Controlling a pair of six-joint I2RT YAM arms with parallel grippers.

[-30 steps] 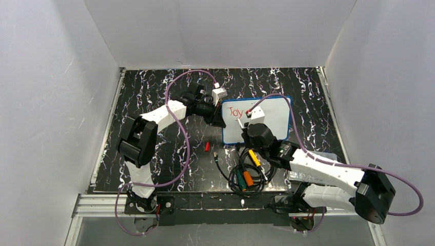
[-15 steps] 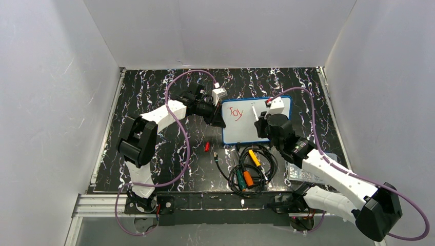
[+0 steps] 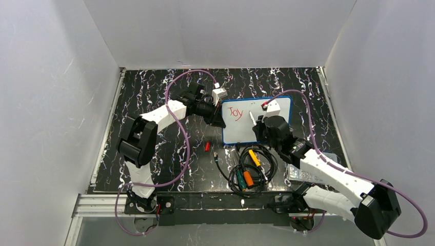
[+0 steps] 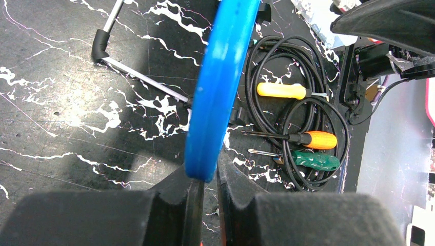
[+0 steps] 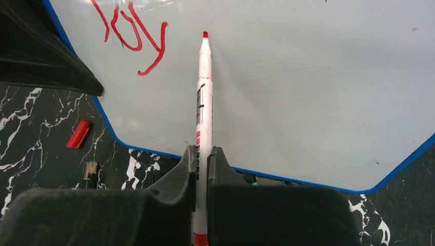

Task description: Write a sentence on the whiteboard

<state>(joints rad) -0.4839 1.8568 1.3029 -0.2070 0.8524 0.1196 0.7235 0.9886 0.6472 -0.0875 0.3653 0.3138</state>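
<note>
The whiteboard [image 3: 241,132], white with a blue rim, lies at mid-table. One red word of the sentence [image 3: 235,112] is written at its upper left, and it shows again in the right wrist view [image 5: 134,38]. My left gripper [image 3: 220,121] is shut on the board's left rim [image 4: 218,87], which stands edge-on between the jaws of the left gripper [image 4: 205,177]. My right gripper [image 3: 258,125] is shut on a white marker [image 5: 204,102]. Its red tip points at bare board just right of the word. Whether the tip touches is unclear.
A red marker cap [image 3: 207,146] lies on the black marbled table left of the board's near corner. A coil of black cable with yellow, orange and green screwdrivers [image 3: 249,171] sits near the front. A clear plastic box [image 3: 308,174] lies under my right arm. White walls enclose the table.
My right gripper carried the marker from below the red word out to the right across the board, then edged back left. The left arm and the board stayed still.
</note>
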